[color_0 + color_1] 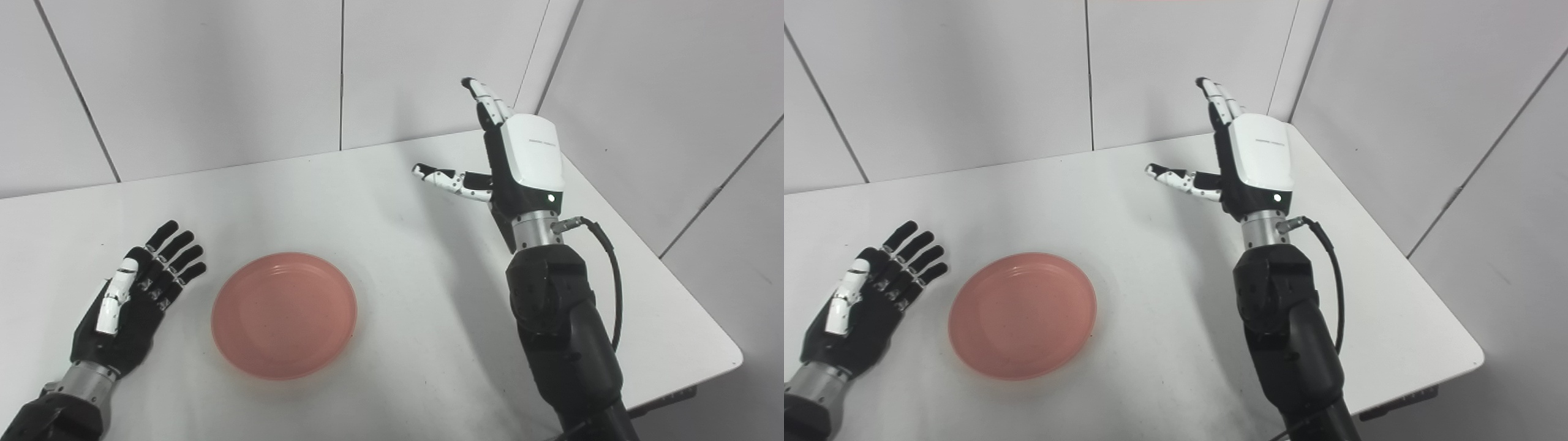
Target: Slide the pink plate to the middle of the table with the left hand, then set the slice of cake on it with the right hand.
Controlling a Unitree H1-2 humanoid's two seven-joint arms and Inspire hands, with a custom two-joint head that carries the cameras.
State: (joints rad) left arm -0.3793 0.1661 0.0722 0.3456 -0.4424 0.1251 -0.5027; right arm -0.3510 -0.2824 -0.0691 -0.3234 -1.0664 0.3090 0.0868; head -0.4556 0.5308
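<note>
A pink plate [284,315] lies flat on the white table [398,202], left of centre, with nothing on it. My left hand [131,294] rests palm up on the table just left of the plate, open, a small gap between its fingertips and the rim. My right hand [508,153] is raised above the table's far right part, upright and open, fingers pointing up and thumb stretched to the left, holding nothing. No slice of cake shows in either view; the right hand and forearm hide part of the table's right side.
White wall panels [245,73] close the table at the back and right. The table's right edge and front right corner [729,355] lie close to my right arm. A black cable [606,269] loops from the right wrist.
</note>
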